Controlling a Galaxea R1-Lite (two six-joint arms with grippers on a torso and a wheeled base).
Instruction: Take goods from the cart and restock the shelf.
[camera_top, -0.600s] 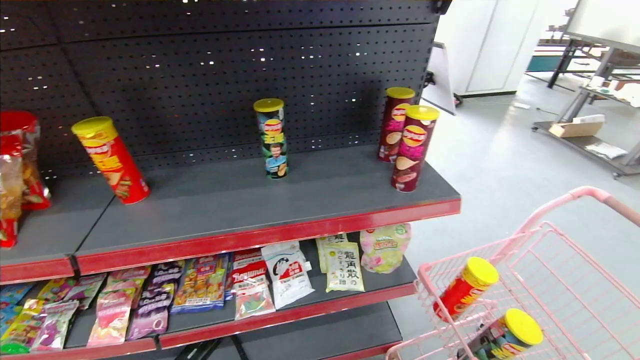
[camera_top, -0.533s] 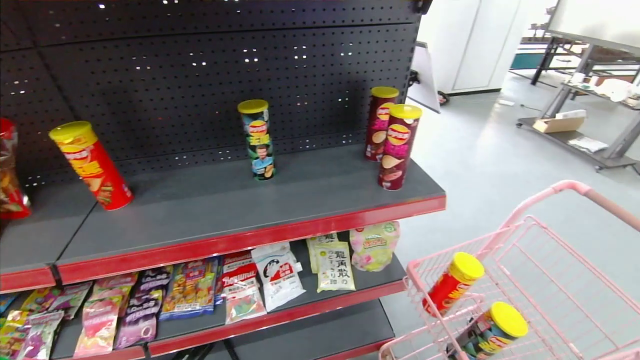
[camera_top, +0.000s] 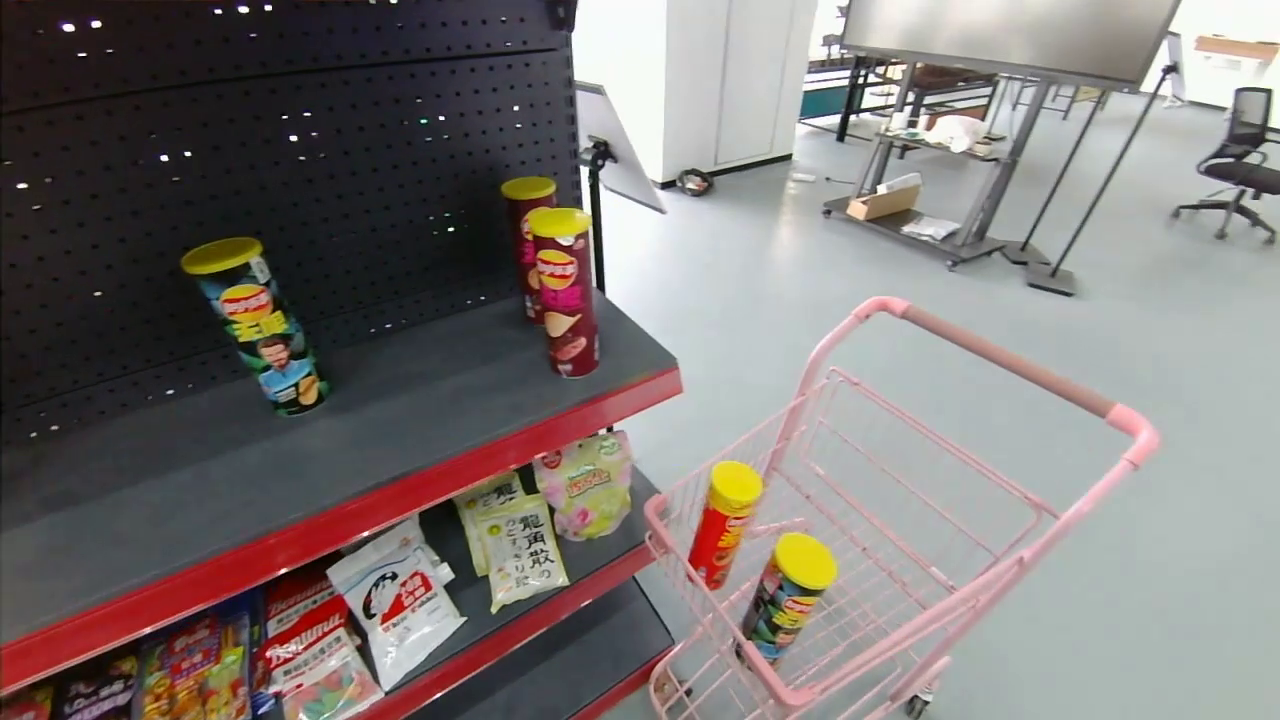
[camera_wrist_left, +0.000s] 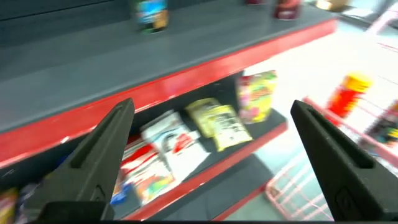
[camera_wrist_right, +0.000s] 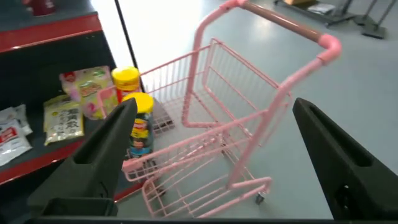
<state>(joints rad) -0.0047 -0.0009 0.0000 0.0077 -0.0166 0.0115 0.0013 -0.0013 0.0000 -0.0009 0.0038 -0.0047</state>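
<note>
Camera swung right toward cart (camera_top: 1010, 360) | left tool (camera_wrist_left: 211, 102), right tool (camera_wrist_right: 214, 101) spread wide, empty

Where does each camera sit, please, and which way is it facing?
Head view: on the head, looking down at shelf and cart.
Left wrist view: on that wrist, faces the snack bags past the open left gripper.
Right wrist view: on that wrist, looks down into the cart past the open right gripper.
Shared: all show the cart's red can.

Bright, even light; left wrist blurred
</note>
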